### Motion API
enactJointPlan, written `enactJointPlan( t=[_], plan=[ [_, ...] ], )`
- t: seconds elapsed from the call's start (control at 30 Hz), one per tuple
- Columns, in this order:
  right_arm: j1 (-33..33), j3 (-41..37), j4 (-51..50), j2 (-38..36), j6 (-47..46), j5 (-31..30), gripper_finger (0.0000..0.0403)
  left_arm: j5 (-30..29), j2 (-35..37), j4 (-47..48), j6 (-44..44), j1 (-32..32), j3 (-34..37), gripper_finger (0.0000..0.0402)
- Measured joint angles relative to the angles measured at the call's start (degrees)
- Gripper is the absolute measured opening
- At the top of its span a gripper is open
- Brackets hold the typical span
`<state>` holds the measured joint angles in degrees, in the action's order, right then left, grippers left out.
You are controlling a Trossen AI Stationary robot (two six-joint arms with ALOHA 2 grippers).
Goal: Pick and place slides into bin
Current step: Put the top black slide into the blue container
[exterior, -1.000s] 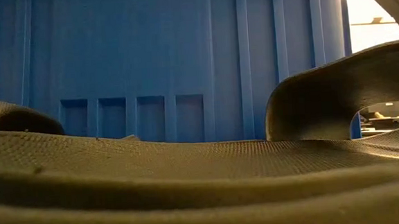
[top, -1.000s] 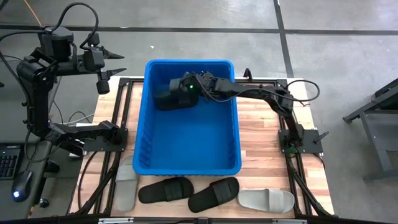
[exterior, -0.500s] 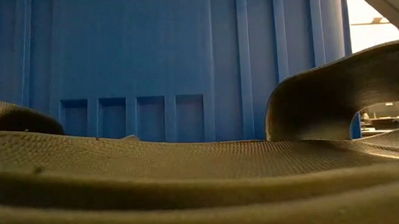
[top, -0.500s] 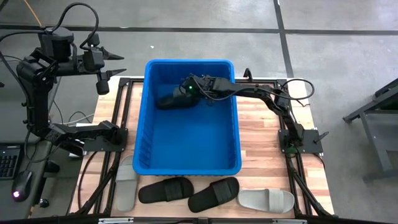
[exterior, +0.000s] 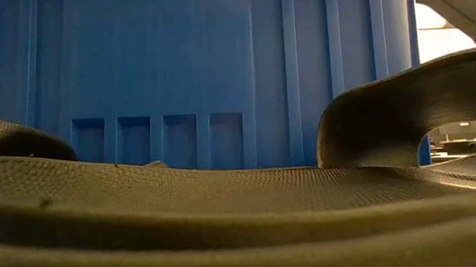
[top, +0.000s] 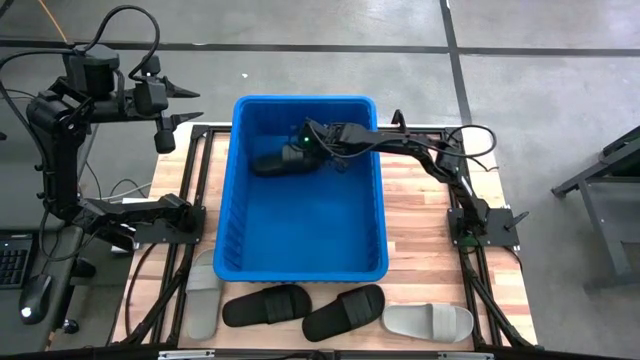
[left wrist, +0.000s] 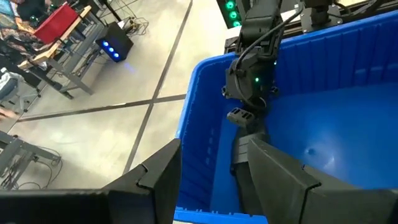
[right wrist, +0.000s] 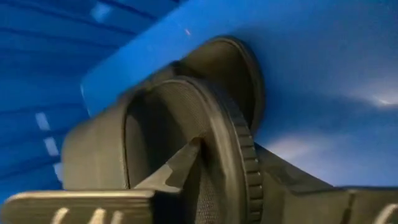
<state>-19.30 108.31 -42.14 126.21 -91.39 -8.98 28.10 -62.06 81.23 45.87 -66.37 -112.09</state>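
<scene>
The blue bin [top: 232,225] stands mid-table. My right gripper [top: 303,148] reaches into its far left part and is letting go of a black slide [top: 272,162], which sits low in the bin by the far wall. Two black slides [top: 265,305] [top: 345,311] and two light grey slides [top: 203,296] [top: 428,322] lie flat along the table's near edge. My left gripper [top: 183,104] is open and empty, raised beyond the table's far left corner. In the left wrist view [left wrist: 211,180] it looks at the bin from outside. My right gripper is opening around the black slide's sole at its side rim [right wrist: 239,155], next to the strap. One finger [right wrist: 180,165] lies on the footbed under the strap [right wrist: 93,149] and the other finger [right wrist: 298,186] on the underside. The fingers come from the table's right. Whether the slide touches the bin floor, I cannot tell.
The bin's tall ribbed walls surround my right gripper. A black slide [exterior: 242,208] fills the low view, with the bin's near wall [exterior: 176,71] behind it. Black frame rails [top: 200,160] run along the table's sides.
My right gripper has gone down into the bin with the black slide and a little toward the near wall. The slide has dropped from rim height to low inside the bin and lies flatter than before.
</scene>
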Motion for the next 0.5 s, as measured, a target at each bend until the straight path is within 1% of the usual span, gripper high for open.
enactJointPlan(
  t=[0.1,0.17,0.3,0.4,0.5],
  plan=[
    [0.1,0.0,-1.5,0.2,0.2,2.3,0.0132,0.7,0.0,0.1,0.0,0.0,0.0,0.0173],
    [0.1,0.0,-2.8,0.2,0.3,2.6,0.0153,1.8,0.0,0.4,-0.3,0.0,0.0,0.0173],
    [-0.1,-0.1,-4.0,0.3,3.4,3.5,0.0194,3.1,0.0,0.4,-0.7,0.0,0.0,0.0173],
    [-0.2,-0.1,-4.3,0.3,3.0,3.1,0.0218,3.1,0.0,0.4,-0.7,0.0,0.0,0.0172],
    [-0.3,-0.1,-4.7,0.3,2.9,1.9,0.0234,3.1,-0.1,0.4,-0.7,0.0,0.0,0.0172]
  ],
)
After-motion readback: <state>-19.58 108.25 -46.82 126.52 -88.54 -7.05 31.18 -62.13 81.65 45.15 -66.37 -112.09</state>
